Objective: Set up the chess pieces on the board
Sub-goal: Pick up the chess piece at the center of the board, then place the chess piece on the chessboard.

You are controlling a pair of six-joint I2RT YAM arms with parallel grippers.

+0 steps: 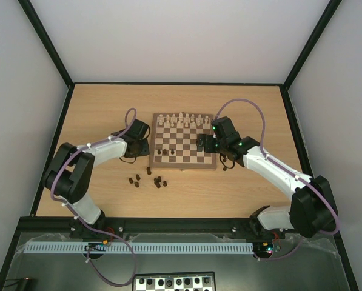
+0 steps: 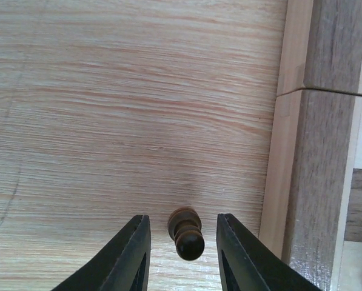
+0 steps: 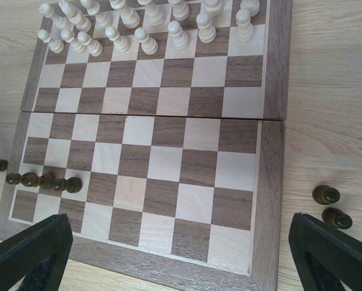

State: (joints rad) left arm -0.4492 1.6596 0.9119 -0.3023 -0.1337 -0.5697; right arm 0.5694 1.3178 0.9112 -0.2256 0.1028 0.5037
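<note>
Dark brown pawn [image 2: 187, 233] rests on the counter [image 2: 108, 121] just beside the board [image 2: 314, 182], between the left jaws, narrowly open and clear of it. Pickup is in hand: next they must close, lift and carry it aboard. Right jaws gape empty over the board.

Bright even light, soft faint shadows, mostly sharp.
</note>
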